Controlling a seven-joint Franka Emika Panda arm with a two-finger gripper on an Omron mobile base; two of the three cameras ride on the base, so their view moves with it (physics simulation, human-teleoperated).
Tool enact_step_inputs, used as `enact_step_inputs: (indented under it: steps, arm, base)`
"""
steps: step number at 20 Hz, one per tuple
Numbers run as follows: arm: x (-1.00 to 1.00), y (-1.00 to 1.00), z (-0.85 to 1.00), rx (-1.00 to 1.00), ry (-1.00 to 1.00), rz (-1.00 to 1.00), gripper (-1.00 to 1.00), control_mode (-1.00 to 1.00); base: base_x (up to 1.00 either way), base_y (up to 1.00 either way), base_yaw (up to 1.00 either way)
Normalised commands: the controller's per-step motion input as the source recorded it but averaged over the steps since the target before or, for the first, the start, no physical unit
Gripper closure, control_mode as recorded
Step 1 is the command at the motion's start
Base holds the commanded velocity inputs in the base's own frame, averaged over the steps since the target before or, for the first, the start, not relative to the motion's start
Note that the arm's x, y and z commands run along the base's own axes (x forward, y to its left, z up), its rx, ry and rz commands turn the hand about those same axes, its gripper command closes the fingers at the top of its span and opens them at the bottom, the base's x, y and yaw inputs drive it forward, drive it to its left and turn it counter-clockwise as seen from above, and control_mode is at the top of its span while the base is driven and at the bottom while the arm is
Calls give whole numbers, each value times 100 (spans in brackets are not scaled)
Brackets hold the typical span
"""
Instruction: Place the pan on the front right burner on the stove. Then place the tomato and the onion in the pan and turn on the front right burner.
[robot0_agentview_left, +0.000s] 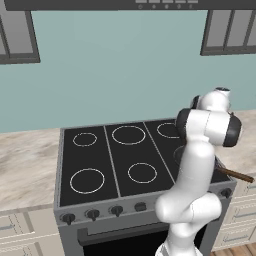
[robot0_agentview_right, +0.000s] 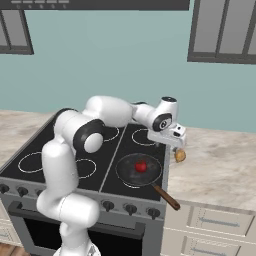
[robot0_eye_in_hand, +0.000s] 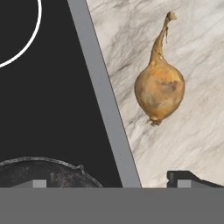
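- Plainly, the grey metal stove (robot0_agentview_right: 95, 165) with its flat black glass top, white ring marks and row of dark knobs was the biggest thing there, set between pale marbled counter (robot0_agentview_right: 220, 170) stretches on either side.
- The white arm with dark joints (robot0_agentview_right: 85, 145) rose in front of the stove and reached across its top toward the right edge.
- The shallow round dark grey frying pan (robot0_agentview_right: 131, 172) sat on the front right burner (robot0_agentview_right: 131, 186), a thin white ring mostly covered by it, with the long thin brown handle pointing out over the stove's front right corner and past the counter edge.
- The gripper (robot0_agentview_right: 176, 148) hung at the stove's right edge above the counter, beyond the pan; its two dark fingertips stood spread wide apart with nothing between them, one over the pan's rim and the other over the marble in the hand view.
- The round tan-brown onion (robot0_eye_in_hand: 159, 89), with a long dry stalk, lay on the marbled counter just beside the stove's grey side trim, outside the pan and right below the gripper.
- The small glossy red tomato (robot0_agentview_right: 141, 166) rested inside the pan, near its middle.
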Motion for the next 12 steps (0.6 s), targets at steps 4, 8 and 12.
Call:
enact_step_inputs:
  steps: [4,8,12]
  arm:
    - [9,-22,0,0,0,0,-100,-100]
    - [4,-20,-6,0,0,0,-100,-100]
    - [10,-12,-12,0,0,0,-100,-100]
  base:
    - [0,0,0]
    - [0,0,0]
    - [0,0,0]
